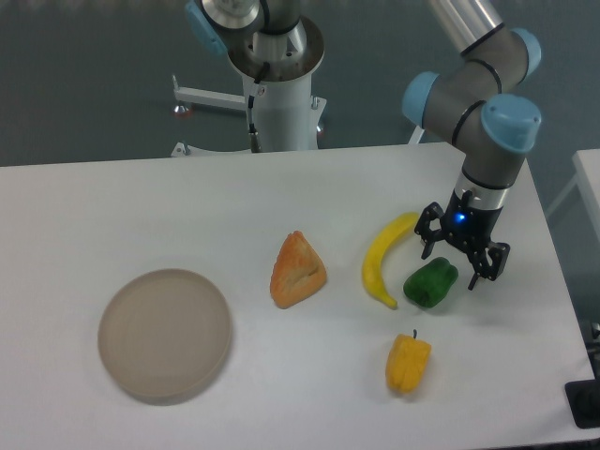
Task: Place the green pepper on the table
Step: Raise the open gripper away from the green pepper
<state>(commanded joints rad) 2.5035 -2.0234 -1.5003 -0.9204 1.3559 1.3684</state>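
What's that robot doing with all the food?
The robot arm's hand is open, just above and behind a green pepper that sits on the white table. It is not gripping the pepper. A banana lies right beside the pepper, a yellow pepper is nearer the front, and an orange wedge of food sits in the middle. A round plate on the left has nothing on it.

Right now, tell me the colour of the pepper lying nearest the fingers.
Dark glossy green; the green pepper shows clearly in the fixed camera view.
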